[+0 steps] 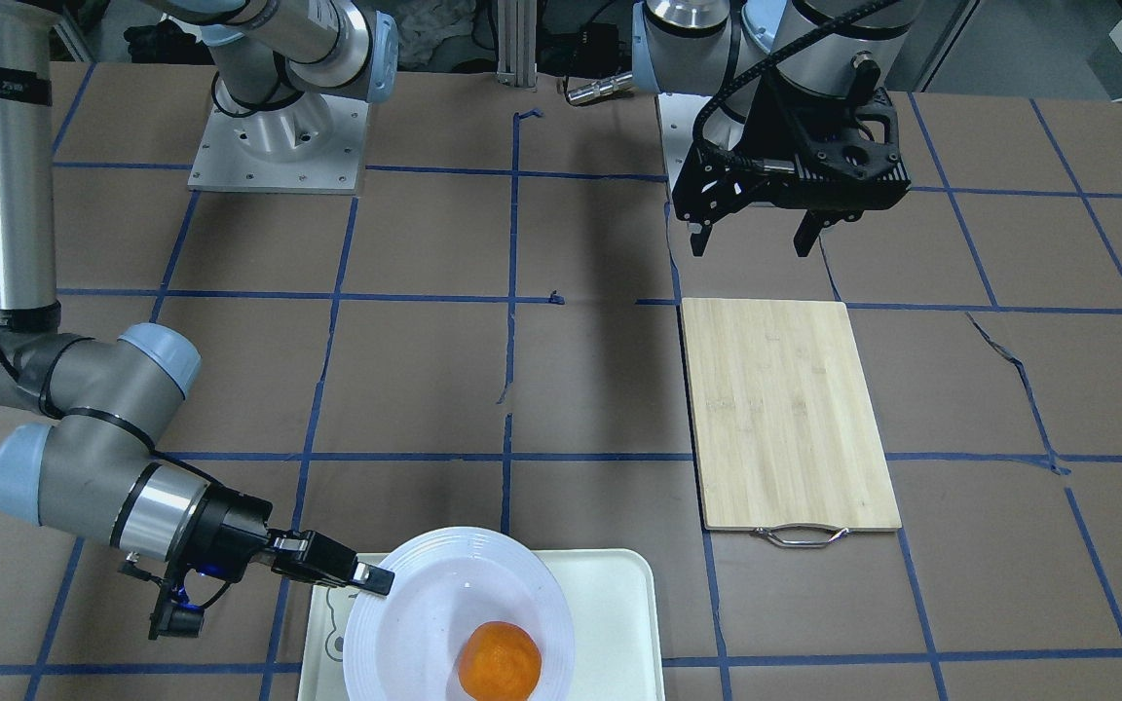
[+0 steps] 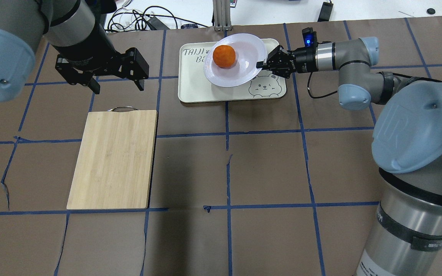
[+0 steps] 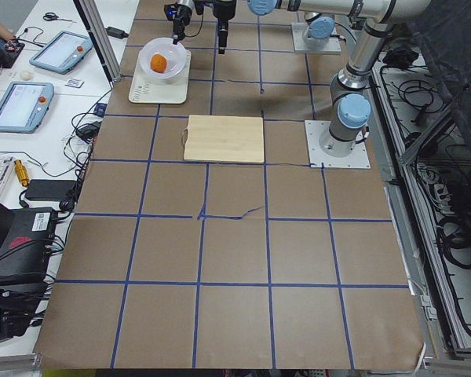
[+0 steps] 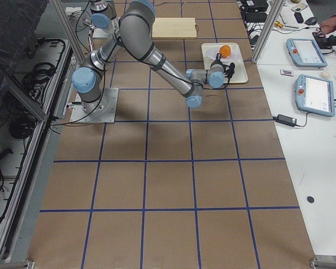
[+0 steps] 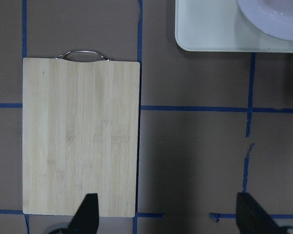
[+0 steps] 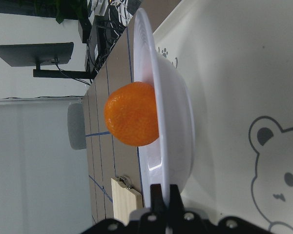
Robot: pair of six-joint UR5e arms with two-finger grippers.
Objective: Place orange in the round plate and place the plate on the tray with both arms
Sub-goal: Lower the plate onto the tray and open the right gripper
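Note:
The orange (image 2: 224,56) lies in the white round plate (image 2: 244,57), which hangs over the far part of the cream tray (image 2: 198,88) with the bear face. My right gripper (image 2: 259,64) comes in level from the right, shut on the plate's rim. The right wrist view shows the rim pinched between the fingertips (image 6: 156,192), the orange (image 6: 132,120) in the plate and the tray (image 6: 244,73) close beneath; I cannot tell whether plate and tray touch. My left gripper (image 2: 118,88) hangs open and empty over bare table, left of the tray.
A bamboo cutting board (image 2: 113,159) with a metal handle lies left of centre, just nearer than the left gripper. Blue tape lines cross the brown table cover. Cables and tablets sit beyond the table's far edge.

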